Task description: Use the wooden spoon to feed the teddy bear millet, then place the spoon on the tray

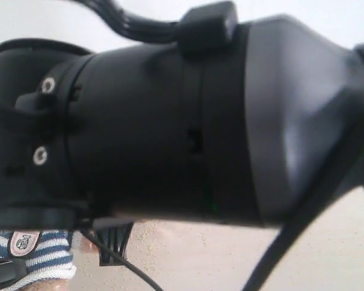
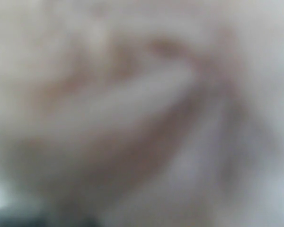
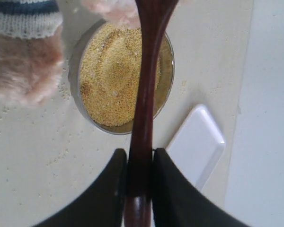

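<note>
In the right wrist view my right gripper (image 3: pixel 140 153) is shut on the handle of the dark wooden spoon (image 3: pixel 146 71). The spoon reaches out over the round metal bowl (image 3: pixel 75 61) full of yellow millet (image 3: pixel 109 71), and its oval end runs out of frame by the bear's fur. The teddy bear (image 3: pixel 23 71) shows a fluffy arm and a striped sleeve beside the bowl. Its striped shirt and badge (image 1: pixel 24 242) peek out low in the exterior view. The white tray (image 3: pixel 199 142) lies on the bowl's other side. The left wrist view is a tan-and-white blur, with no jaws discernible.
A black arm (image 1: pixel 182 121) fills nearly the whole exterior view, hiding the scene behind it. Loose millet grains (image 3: pixel 61 156) are scattered over the beige tabletop around the bowl. A paler strip (image 3: pixel 270 118) runs along the tabletop beyond the tray.
</note>
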Action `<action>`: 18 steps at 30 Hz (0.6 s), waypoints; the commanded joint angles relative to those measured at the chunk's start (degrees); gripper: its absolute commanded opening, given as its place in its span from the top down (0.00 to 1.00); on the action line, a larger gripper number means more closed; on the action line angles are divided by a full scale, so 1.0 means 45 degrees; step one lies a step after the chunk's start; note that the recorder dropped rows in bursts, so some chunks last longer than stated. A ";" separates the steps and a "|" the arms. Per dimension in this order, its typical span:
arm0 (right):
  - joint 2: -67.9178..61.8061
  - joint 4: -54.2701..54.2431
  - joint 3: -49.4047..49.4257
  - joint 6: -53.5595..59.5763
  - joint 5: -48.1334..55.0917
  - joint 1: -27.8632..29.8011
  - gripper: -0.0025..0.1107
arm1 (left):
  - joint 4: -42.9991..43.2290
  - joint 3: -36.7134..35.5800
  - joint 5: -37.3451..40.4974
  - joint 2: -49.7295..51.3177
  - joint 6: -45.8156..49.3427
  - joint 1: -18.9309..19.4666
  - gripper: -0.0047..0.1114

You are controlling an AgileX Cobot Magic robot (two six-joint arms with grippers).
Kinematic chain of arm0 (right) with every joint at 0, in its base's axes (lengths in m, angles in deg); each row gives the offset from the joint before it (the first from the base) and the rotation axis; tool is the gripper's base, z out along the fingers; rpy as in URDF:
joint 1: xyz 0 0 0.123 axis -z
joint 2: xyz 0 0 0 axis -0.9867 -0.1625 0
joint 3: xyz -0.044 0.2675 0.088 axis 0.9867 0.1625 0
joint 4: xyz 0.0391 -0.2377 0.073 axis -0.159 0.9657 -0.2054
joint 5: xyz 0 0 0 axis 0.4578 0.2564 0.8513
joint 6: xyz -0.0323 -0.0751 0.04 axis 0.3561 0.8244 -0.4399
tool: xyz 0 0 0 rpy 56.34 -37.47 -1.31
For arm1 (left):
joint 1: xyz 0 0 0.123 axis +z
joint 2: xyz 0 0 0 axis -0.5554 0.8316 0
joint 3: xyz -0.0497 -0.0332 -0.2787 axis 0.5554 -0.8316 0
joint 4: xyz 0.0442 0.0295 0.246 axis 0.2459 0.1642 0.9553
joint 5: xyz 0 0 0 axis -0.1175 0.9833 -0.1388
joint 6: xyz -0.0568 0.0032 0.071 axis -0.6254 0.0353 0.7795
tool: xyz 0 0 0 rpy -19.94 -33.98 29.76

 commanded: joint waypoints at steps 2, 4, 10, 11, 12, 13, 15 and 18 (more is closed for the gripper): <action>-0.0171 0.0842 0.0027 -0.0163 0.0415 -0.0610 0.97 | -0.0243 -0.0026 0.0148 -0.0106 0.0086 0.0038 0.92; -0.0236 0.0976 0.0027 -0.0226 0.0508 -0.0680 0.97 | -0.0243 -0.0026 0.0148 -0.0106 0.0086 0.0038 0.92; -0.0117 0.1270 0.0027 -0.0534 0.1563 -0.0592 0.97 | -0.0243 -0.0026 0.0148 -0.0106 0.0086 0.0038 0.92; -0.0074 0.1270 0.0027 -0.0649 0.1563 -0.0561 0.97 | -0.0243 -0.0026 0.0148 -0.0106 0.0086 0.0038 0.92; 0.0030 0.1270 0.0027 -0.0813 0.1563 -0.0530 0.97 | -0.0243 -0.0026 0.0148 -0.0106 0.0086 0.0038 0.92; 0.0182 0.1156 0.0027 -0.0868 0.1563 -0.0438 0.97 | -0.0243 -0.0026 0.0148 -0.0106 0.0086 0.0038 0.92; 0.0460 0.0956 0.0027 -0.1023 0.1563 -0.0291 0.97 | -0.0243 -0.0026 0.0148 -0.0106 0.0086 0.0038 0.92; 0.1006 0.0317 0.0027 -0.1160 0.1563 -0.0082 0.97 | -0.0243 -0.0026 0.0148 -0.0106 0.0086 0.0038 0.92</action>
